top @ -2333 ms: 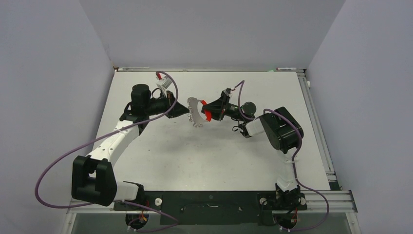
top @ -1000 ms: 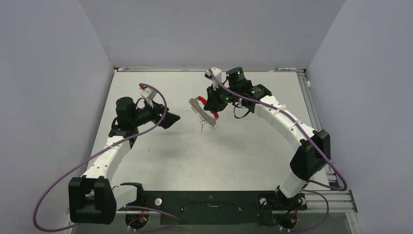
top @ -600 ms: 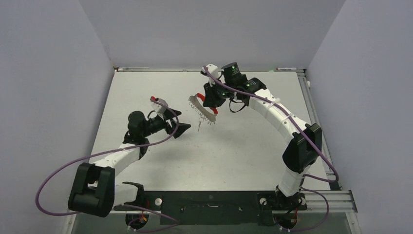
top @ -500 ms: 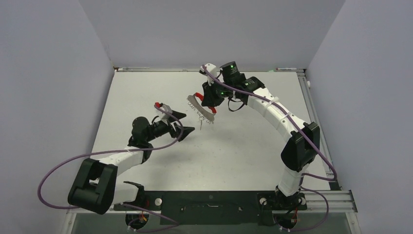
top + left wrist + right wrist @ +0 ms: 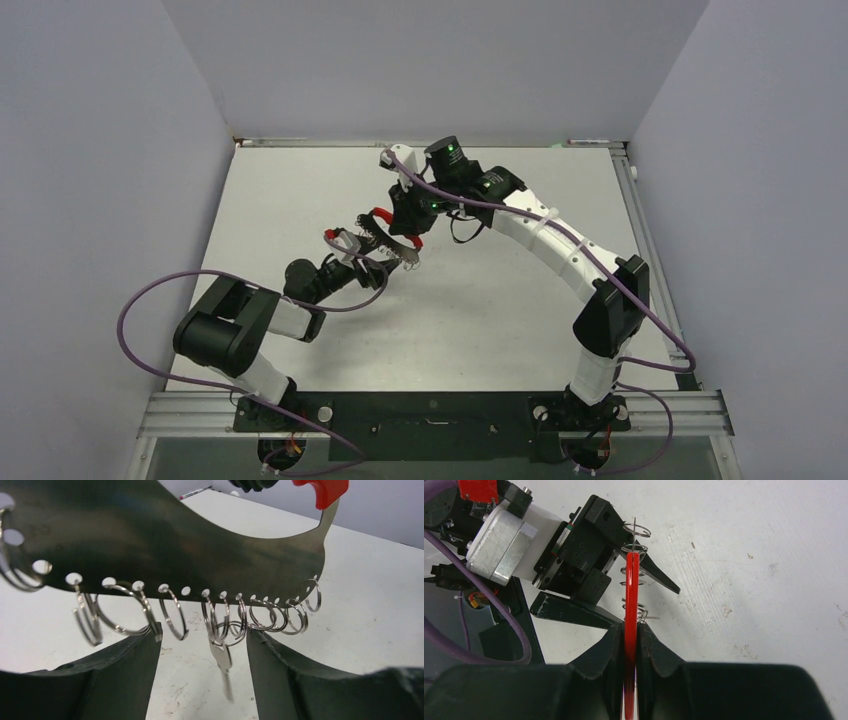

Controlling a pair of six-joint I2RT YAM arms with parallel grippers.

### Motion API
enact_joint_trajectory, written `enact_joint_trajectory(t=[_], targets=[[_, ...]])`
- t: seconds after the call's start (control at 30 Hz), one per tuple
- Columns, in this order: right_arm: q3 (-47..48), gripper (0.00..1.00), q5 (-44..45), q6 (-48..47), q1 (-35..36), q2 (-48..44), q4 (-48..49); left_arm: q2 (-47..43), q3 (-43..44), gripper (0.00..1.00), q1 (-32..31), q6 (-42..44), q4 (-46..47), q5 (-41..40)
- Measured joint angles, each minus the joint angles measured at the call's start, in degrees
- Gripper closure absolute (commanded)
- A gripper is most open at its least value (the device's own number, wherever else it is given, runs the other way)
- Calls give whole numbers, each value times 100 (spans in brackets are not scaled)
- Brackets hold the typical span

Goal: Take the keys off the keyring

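The keyring, a curved grey metal plate with a bright red strap-like handle and a row of thin wire rings threaded through holes along its lower edge, is held above the white table near its middle, a little further left than half a second earlier. It is clamped at the red handle between the closed fingers of the right gripper. The left gripper, which was higher and well apart from the plate, has been brought down under it, and its jaws have been narrowed but are seen parted, one finger on each side of the single flat silver-grey metal key, neither touching it. The key is hung from one ring near the plate's middle, its long axis almost upright and its blade pointed down at the table. The plate is stood on edge, its long axis seen running from upper left to lower right in the top view.
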Motion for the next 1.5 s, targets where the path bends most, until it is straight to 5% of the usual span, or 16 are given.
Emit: enact_joint_trajectory(t=[0.2, 0.43, 0.67, 1.07, 1.5], targets=[[28, 95, -9, 37, 81, 0, -4, 52, -48, 67, -195, 240, 240, -105], [107, 95, -7, 66, 87, 0, 0, 90, -81, 70, -210, 304, 352, -160], [109, 95, -31, 125, 74, -2, 0, 87, -105, 96, -210, 245, 365, -142], [44, 95, -439, 636, -461, -48, 160, -671, -262, 100, -208, 271, 310, 37], [-791, 95, -809, 931, -669, -332, 763, -1491, -9, 100, -39, 72, -1475, 350]])
